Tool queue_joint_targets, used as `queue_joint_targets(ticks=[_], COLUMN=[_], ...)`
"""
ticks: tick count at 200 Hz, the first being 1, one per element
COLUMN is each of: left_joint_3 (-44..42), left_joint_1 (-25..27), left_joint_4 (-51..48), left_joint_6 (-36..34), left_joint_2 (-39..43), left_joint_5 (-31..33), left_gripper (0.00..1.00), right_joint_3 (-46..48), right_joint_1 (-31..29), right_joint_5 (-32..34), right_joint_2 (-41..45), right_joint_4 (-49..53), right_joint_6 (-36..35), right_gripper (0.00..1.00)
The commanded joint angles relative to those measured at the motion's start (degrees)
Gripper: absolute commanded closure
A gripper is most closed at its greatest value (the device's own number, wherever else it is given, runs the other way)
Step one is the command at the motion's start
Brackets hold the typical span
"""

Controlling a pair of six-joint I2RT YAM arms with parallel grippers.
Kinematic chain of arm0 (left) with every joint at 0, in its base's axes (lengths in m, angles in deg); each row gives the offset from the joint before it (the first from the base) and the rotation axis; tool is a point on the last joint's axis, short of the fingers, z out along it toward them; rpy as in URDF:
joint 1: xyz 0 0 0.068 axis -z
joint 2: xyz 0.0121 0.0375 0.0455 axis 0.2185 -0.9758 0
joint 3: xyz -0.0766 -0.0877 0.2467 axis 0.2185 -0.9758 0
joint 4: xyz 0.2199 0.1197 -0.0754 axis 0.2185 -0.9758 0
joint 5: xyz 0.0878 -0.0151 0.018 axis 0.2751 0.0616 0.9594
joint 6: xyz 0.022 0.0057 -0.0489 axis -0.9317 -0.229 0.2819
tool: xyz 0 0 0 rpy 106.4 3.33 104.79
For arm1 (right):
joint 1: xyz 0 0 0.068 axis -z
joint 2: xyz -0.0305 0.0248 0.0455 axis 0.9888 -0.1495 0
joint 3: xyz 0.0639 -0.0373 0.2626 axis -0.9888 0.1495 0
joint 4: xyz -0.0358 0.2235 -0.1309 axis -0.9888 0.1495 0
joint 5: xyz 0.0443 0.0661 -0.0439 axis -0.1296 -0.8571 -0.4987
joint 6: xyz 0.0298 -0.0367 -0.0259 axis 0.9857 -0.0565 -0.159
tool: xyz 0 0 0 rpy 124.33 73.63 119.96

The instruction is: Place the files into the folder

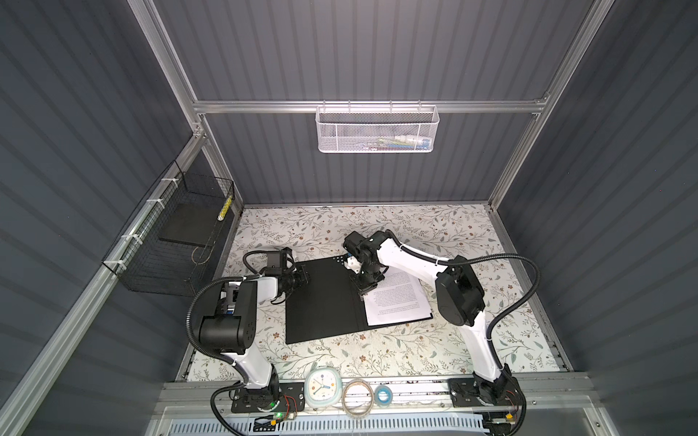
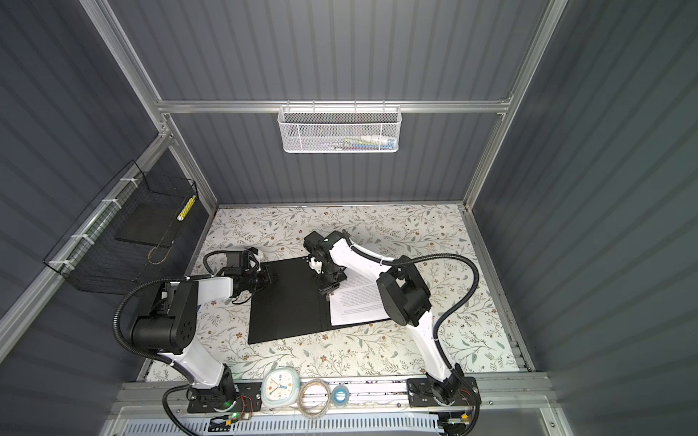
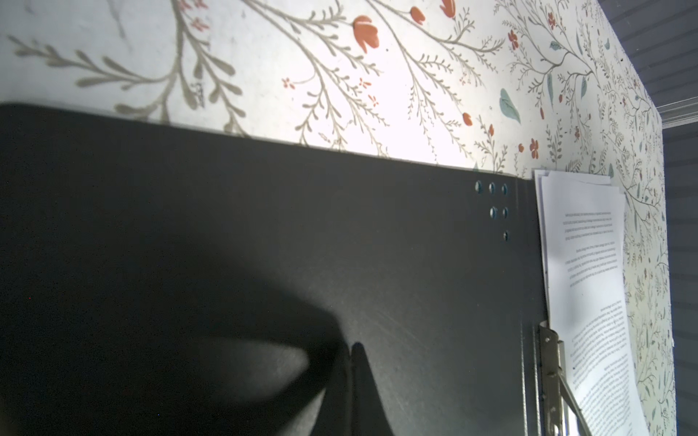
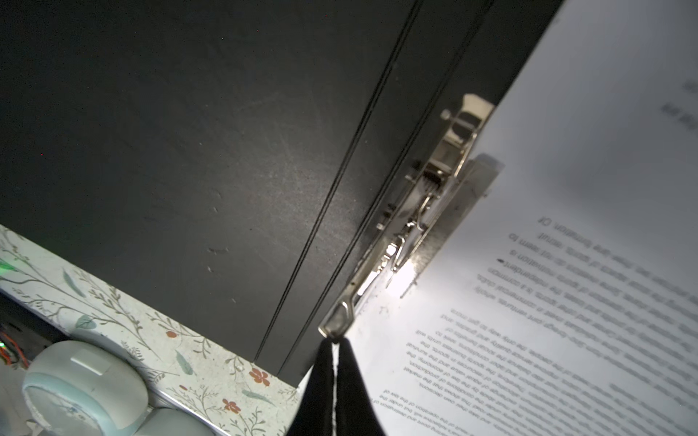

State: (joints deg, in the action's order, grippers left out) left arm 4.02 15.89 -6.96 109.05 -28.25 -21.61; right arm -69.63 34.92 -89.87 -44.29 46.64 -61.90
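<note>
Left arm (image 1: 264, 288) and right arm (image 1: 400, 256) are built alike: white link shells, black joint housings. Black ribbed cables (image 1: 188, 321) are looped alongside, tied with white clips. Black base plates (image 1: 264, 401) are screwed down.

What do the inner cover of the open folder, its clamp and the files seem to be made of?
Inner cover of the folder: probably black plastic or coated board, matte, with fine pale scuffs; which one, I cannot tell. The clamp: likely polished metal, silvery with bright glints. The files: plain white paper, matte, thin sheets printed with black text.
</note>
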Motion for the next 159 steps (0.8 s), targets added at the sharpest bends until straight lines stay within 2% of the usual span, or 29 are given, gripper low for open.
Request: queue_joint_targets(ticks=[1,62,159], left_joint_3=[-1.3,-1.2,-1.3], left_joint_1=[-0.1,-0.1,-0.1], left_joint_4=[-7.3,-7.3,-7.4], left_joint_6=[-1.4,-1.4,-1.5], left_joint_2=[-3.0,-3.0,-3.0], left_joint_5=[2.3,2.3,2.1], left_gripper=[1.0,1.0,1.0], right_joint_3=[-1.1,-3.3,-6.5], right_joint_1=[-0.4,-2.4,-5.0], right_joint_5=[7.3,15.1,20.7], right_joint_2=[-3.6,-6.1,-10.9], right_joint_4=[3.9,7.0,8.1], right_joint_6=[-1.7,-3.5,-3.8], right_gripper=[0.93,0.95,0.97])
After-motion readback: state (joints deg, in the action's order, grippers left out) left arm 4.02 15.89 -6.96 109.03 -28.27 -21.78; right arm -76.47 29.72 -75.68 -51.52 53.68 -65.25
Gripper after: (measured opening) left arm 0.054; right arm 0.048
